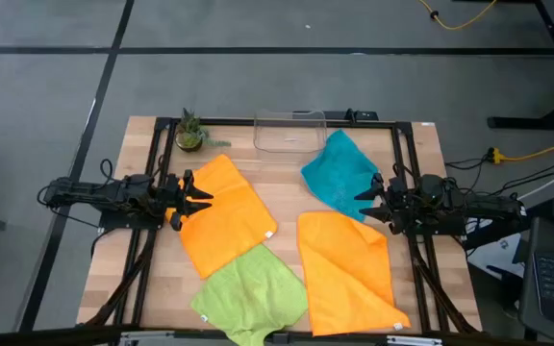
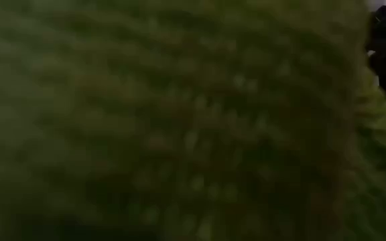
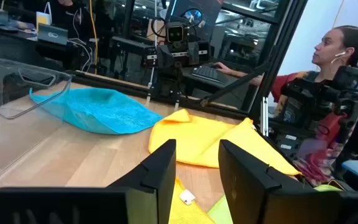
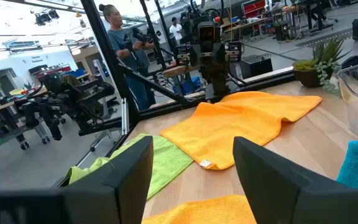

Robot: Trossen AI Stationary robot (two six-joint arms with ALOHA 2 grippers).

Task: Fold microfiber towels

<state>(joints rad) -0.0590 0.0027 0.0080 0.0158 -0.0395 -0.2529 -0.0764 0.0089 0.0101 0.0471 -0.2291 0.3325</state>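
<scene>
left gripper (image 1: 203, 199): jaws narrowly apart, empty, at left orange towel (image 1: 224, 216) | right gripper (image 1: 364, 200): jaws wide, empty, near teal towel (image 1: 339, 173) | lime green towel (image 1: 253, 293): near edge

Four towels (image 1: 221, 213) lie spread across the table (image 1: 421, 154); bin (image 1: 289, 131) behind them; plant (image 1: 190, 132) beside it.

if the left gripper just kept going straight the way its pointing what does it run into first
Most likely the orange towel lying right ahead of the open left gripper. The gripper points across the table toward the right arm, and that towel's edge sits under its fingertips. Its height above the cloth is unclear, so it might skim over it.
</scene>
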